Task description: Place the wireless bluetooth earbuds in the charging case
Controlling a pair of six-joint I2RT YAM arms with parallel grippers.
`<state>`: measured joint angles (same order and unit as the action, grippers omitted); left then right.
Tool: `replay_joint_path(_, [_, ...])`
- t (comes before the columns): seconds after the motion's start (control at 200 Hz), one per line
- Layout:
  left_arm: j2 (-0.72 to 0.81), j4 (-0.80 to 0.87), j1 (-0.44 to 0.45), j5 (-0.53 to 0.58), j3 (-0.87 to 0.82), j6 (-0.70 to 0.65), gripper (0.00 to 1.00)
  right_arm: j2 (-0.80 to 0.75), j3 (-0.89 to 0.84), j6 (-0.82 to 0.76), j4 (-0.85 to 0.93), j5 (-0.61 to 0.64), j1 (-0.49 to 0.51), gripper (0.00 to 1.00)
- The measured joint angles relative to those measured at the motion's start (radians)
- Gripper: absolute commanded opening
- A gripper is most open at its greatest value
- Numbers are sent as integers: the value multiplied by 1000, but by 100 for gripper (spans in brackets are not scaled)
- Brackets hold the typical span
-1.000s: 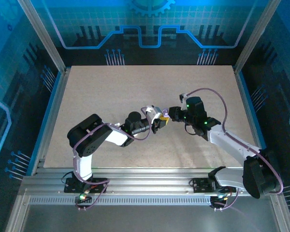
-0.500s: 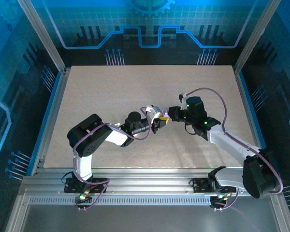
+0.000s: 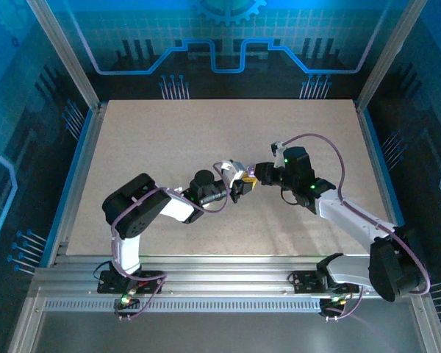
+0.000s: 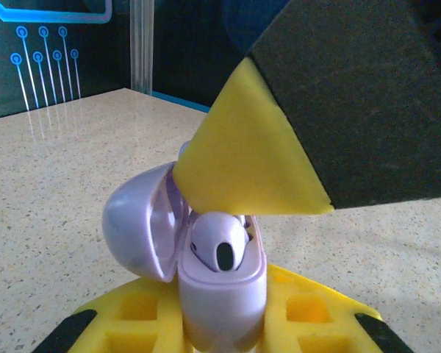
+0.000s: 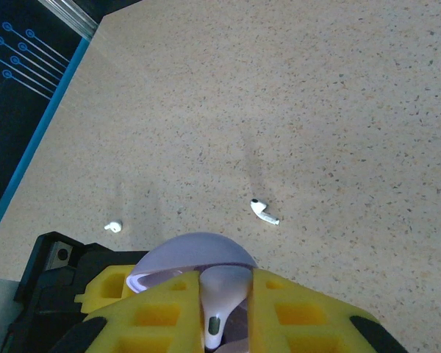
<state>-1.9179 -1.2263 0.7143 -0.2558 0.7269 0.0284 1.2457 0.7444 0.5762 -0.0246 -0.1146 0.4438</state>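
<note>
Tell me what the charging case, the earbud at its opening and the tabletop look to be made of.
Charging case: lilac plastic, it seems, smooth and glossy, with soft highlights on its lid. Earbud: glossy lilac plastic, probably. Tabletop: matte beige with dark speckles, stone-like composite or laminate; cannot tell which.

Bright, even overhead light; soft shadows on table [image 3: 169, 140]; wrist foregrnd blurry.

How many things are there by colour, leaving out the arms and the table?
White: 2 (loose earbud, tiny piece too small to name)
Lilac: 2 (case, earbud in the case)
Total: 4
</note>
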Motion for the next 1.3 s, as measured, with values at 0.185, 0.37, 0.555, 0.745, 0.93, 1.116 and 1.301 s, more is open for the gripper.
replay_joint_path(0.185, [0,-21,0,2,-10,0,10,0,0,3,-6,-17,0,25])
replay_joint_path(0.37, [0,-23,0,1,-10,0,10,-3,0,9,-11,-25,0,31])
replay_joint_path(0.555, [0,-40,0,-3,-11,0,10,-21,0,11,-10,-34,0,35])
replay_joint_path(0.745, [0,-44,2,-3,-11,0,10,-36,0,10,5,-36,0,42])
replay_joint_path(0.93, [8,-47,2,-3,-11,0,10,-65,0,11,29,-35,0,48])
replay_joint_path(1.116, [16,-60,2,-3,-11,0,10,-95,0,11,42,-34,0,54])
replay_joint_path(1.301, [24,-62,2,-3,-11,0,10,-127,0,11,48,-36,0,57])
